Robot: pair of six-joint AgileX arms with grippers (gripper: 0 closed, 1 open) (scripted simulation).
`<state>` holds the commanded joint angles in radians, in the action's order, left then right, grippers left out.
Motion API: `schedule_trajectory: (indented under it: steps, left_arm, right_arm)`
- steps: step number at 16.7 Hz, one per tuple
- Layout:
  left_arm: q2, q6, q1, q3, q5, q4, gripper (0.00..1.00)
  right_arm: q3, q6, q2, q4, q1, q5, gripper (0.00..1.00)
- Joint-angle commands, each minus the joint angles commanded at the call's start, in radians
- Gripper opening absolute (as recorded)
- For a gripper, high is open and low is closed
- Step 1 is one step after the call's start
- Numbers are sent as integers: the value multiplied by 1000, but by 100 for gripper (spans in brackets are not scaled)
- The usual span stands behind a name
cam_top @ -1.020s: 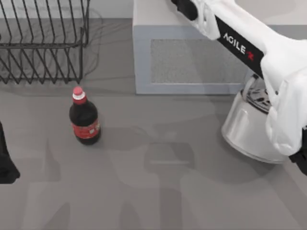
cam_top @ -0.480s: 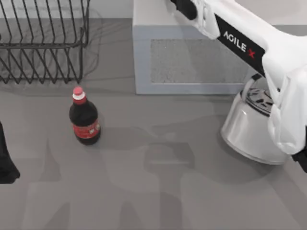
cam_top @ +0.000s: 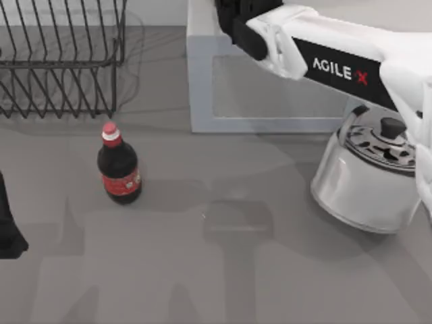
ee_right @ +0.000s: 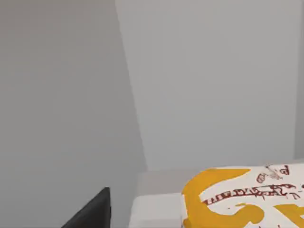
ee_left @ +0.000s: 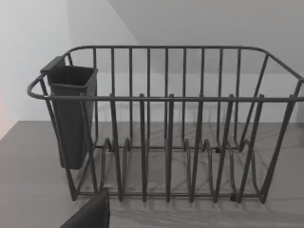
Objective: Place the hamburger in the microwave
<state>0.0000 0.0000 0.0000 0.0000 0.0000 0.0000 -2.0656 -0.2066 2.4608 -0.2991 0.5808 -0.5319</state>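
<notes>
Above the microwave [cam_top: 270, 88], at the table's far edge: right arm [cam_top: 337, 64] extended, right gripper [cam_top: 233, 13] over the appliance's top.

Jaw opening of the right gripper cannot be determined; the right wrist view shows a white and orange printed hamburger box [ee_right: 242, 199] close by the gripper, grasp not confirmed. Left gripper [cam_top: 8, 229] is parked at the table's left edge, opening not determinable. Also on the table: 1 cola bottle [cam_top: 119, 165], 1 steel kettle [cam_top: 368, 179], 1 black wire rack [ee_left: 166, 128].
</notes>
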Motion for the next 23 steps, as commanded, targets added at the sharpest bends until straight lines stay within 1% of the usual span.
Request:
schedule_trajectory:
  steps: [3, 5, 7, 10, 12, 18, 20, 23]
  left_arm:
    - [0, 0, 0, 0, 0, 0, 100]
    - [0, 0, 0, 0, 0, 0, 100]
    - [0, 0, 0, 0, 0, 0, 100]
    - [0, 0, 0, 0, 0, 0, 100]
    - [0, 0, 0, 0, 0, 0, 100]
    - [0, 0, 0, 0, 0, 0, 100]
    - [0, 0, 0, 0, 0, 0, 100]
    - [0, 0, 0, 0, 0, 0, 100]
  right_arm:
    - [319, -9, -149, -111, 41, -42, 100]
    - [495, -14, -244, -182, 66, -68, 100]
    - [632, -16, -330, -246, 88, -92, 100]
    - [755, -18, -418, -314, 112, -118, 100]
    - [786, -18, -442, -333, 118, -125, 100]
    - [765, -19, -447, -314, 112, -122, 100]
    - [722, -18, -465, -258, 113, -121, 100]
    - [632, -20, -505, -106, 113, -118, 100]
